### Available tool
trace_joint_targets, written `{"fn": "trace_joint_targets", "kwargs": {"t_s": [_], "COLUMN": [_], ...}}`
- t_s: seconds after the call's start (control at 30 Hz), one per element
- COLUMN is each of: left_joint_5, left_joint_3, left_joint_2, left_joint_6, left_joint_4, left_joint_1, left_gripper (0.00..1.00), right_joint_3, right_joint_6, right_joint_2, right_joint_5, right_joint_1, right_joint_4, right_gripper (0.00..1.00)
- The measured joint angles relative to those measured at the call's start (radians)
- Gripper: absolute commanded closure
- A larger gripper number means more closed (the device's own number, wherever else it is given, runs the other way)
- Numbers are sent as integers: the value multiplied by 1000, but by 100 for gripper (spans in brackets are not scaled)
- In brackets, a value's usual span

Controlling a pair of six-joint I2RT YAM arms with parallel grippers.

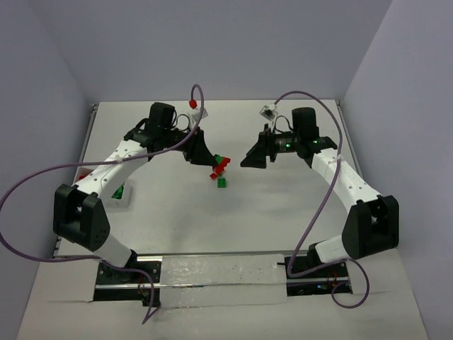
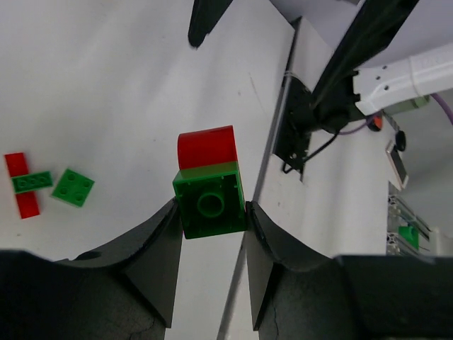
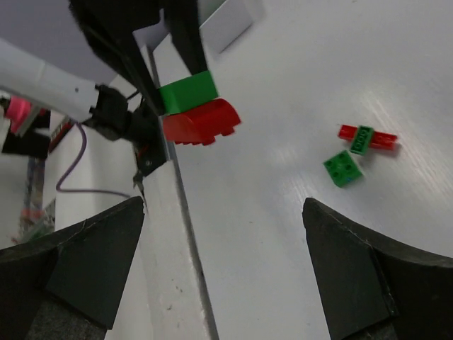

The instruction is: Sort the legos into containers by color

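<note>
1. The left gripper (image 2: 211,207) is clamped on a green brick (image 2: 209,205), one black finger pressed on each side of it, so it sits right between the fingertips
2. A red brick (image 2: 206,147) with a rounded top is stuck onto that green one on the side away from the wrist, poking out past the fingers and not touched by them
3. From the right wrist view the stacked pair looks held up off the table (image 1: 283,212), green above and red below, hanging from the left fingers
4. The right gripper (image 3: 226,262) is spread wide with nothing between its fingers; it faces the held pair from across the middle, well apart from it
5. Two more legos lie on the table below the grippers: a red-and-green cross (image 3: 367,138) (a little green piece laid across a red strip) and a flat green plate (image 3: 343,168) just beside it, neither touched by anything
6. Pose-wise, the left arm (image 1: 106,173) bends at an elbow out on the left and reaches up and inward, gripper angled down towards the centre
7. The right arm (image 1: 347,180) mirrors it, elbow out on the right, gripper aimed inward at the left one
8. A white container (image 1: 124,201) with something green in it peeks out beside the left forearm
</note>
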Motion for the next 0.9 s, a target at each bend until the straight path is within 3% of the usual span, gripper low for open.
{"fn": "trace_joint_targets", "kwargs": {"t_s": [0.2, 0.5, 0.73, 0.8, 0.9], "left_joint_5": [118, 193, 221, 223, 225], "left_joint_3": [-36, -53, -55, -55, -57], "left_joint_2": [-23, -53, -53, -53, -53], "left_joint_6": [9, 26, 49, 49, 49], "left_joint_4": [0, 0, -2, -2, -1], "left_joint_1": [2, 2, 2, 2, 2], "left_gripper": [100, 100, 100, 100, 100], "right_joint_3": [13, 71, 126, 135, 147], "right_joint_6": [-79, -103, -86, -85, -81], "right_joint_2": [6, 80, 143, 145, 145], "right_joint_5": [-27, -68, -139, -149, -165], "right_joint_1": [143, 172, 189, 195, 211], "right_joint_4": [-38, -72, -84, -89, -91], "right_gripper": [0, 1, 7, 14, 35]}}
